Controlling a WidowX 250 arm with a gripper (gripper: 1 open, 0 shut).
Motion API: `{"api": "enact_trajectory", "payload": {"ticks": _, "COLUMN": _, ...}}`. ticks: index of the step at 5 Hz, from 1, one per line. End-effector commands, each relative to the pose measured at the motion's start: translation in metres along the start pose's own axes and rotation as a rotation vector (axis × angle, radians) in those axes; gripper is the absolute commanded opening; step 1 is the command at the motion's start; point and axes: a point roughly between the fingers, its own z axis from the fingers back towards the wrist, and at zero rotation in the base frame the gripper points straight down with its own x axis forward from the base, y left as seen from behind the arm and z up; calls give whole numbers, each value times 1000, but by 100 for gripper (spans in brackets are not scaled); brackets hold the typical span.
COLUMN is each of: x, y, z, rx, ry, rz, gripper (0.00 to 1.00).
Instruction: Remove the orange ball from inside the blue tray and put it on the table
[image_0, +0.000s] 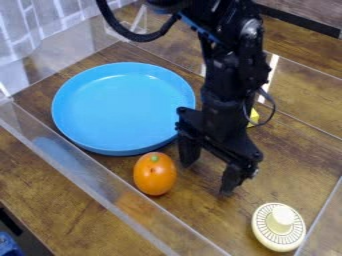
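One ball out, tray bare

One camera covers this moment, looking down across the table (301, 110) from a front corner. The ball (155, 174) sits on the wood, just outside the near rim of the tray (94, 135) and apart from it, so it reads as still waiting to be picked up. Nothing lies in the tray's blue basin.

Just right of the ball stands the gripper (214, 165), pointing straight down with its jaws spread wide and nothing between them; its nearer finger (190, 152) is close beside the ball without clearly touching it (the gap is too small to judge for certain). That spread, empty stance low over the table fits a hand reaching for the fruit, not one that has let go of it.

Off toward the front right corner lies a cream ribbed disc (278, 225), well clear of everything and no part of the job.

What seems next is for the arm to close on the ball, which could roll on the smooth planks.
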Motion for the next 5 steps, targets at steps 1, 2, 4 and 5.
{"api": "enact_trajectory", "payload": {"ticks": 1, "x": -1, "y": -8, "z": 29, "rx": 10, "ry": -74, "rz": -51, "gripper": 100}}
{"api": "enact_trajectory", "payload": {"ticks": 2, "x": -7, "y": -7, "z": 30, "rx": 27, "ry": -70, "rz": -68, "gripper": 100}}
{"api": "enact_trajectory", "payload": {"ticks": 4, "x": -14, "y": -4, "z": 27, "rx": 54, "ry": -61, "rz": -80, "gripper": 100}}
{"api": "enact_trajectory", "payload": {"ticks": 5, "x": -14, "y": -5, "z": 22, "rx": 62, "ry": -64, "rz": -80, "gripper": 100}}
